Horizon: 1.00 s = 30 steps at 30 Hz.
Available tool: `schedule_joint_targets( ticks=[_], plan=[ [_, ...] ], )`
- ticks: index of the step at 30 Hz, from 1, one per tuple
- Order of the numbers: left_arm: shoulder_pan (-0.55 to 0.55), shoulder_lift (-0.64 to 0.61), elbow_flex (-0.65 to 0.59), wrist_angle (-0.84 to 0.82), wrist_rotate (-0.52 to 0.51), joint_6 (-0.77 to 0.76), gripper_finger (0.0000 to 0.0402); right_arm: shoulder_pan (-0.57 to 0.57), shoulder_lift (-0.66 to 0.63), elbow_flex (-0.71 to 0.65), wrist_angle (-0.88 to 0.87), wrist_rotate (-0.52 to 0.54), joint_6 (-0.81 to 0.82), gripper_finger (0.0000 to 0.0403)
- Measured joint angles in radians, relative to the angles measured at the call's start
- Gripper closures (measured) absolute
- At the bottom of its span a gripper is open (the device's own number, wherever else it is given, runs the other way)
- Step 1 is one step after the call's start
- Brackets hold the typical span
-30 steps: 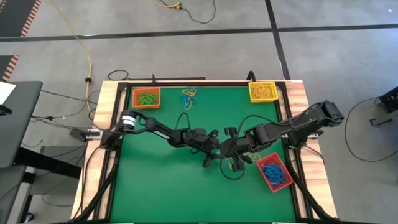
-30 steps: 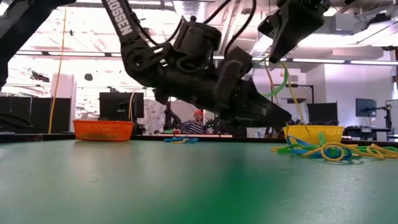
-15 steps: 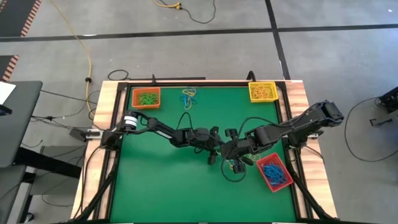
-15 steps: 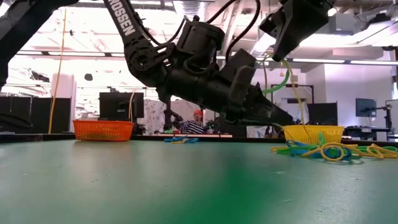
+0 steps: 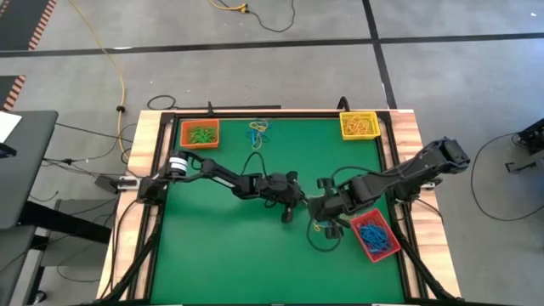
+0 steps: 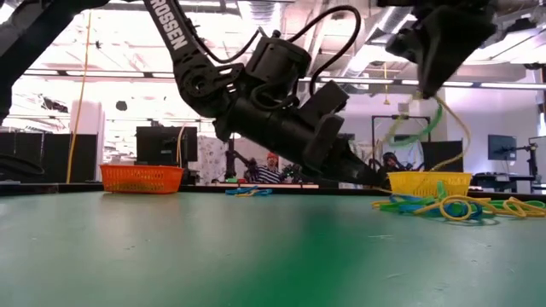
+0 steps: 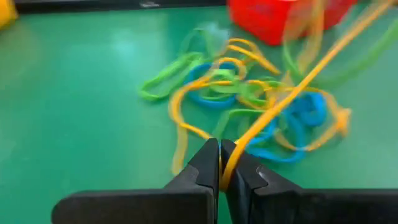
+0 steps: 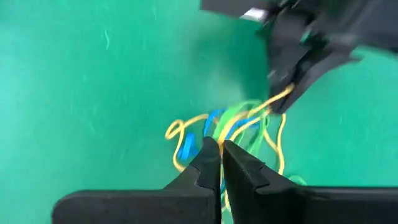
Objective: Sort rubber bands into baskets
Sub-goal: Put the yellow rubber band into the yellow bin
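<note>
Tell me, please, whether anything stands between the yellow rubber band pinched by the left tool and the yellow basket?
Nothing solid blocks the green mat toward the yellow plastic basket. However, the thin yellow rubber band in the left tool runs up over the tangled pile of bands to the right tool, which also grips it, so it is not free.

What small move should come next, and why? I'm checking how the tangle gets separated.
Probably the left gripper should draw slowly away from the right gripper. It is shut on a yellow rubber band that runs taut up to the right gripper, which pinches green and yellow strands, so gentle pulling may free the yellow one.
</note>
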<state>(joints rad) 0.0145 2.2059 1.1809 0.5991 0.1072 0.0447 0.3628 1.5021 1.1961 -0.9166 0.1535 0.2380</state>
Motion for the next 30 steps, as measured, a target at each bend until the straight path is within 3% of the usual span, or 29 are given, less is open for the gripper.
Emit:
schedule_joint_targets(
  ticks=[6, 18, 30],
  plan=[
    [0.023, -0.069, -0.001, -0.085, -0.068, 0.06, 0.0401, 0.012, 0.0, 0.0, -0.057, 0.013, 0.084, 0.0323],
    [0.018, -0.247, -0.001, -0.21, -0.149, 0.183, 0.0401, 0.016, 0.001, -0.062, 0.057, 0.188, 0.096, 0.0191],
    [-0.019, -0.328, -0.001, -0.223, -0.145, 0.2, 0.0401, -0.009, 0.001, -0.068, 0.135, 0.365, 0.157, 0.0175]
  ],
)
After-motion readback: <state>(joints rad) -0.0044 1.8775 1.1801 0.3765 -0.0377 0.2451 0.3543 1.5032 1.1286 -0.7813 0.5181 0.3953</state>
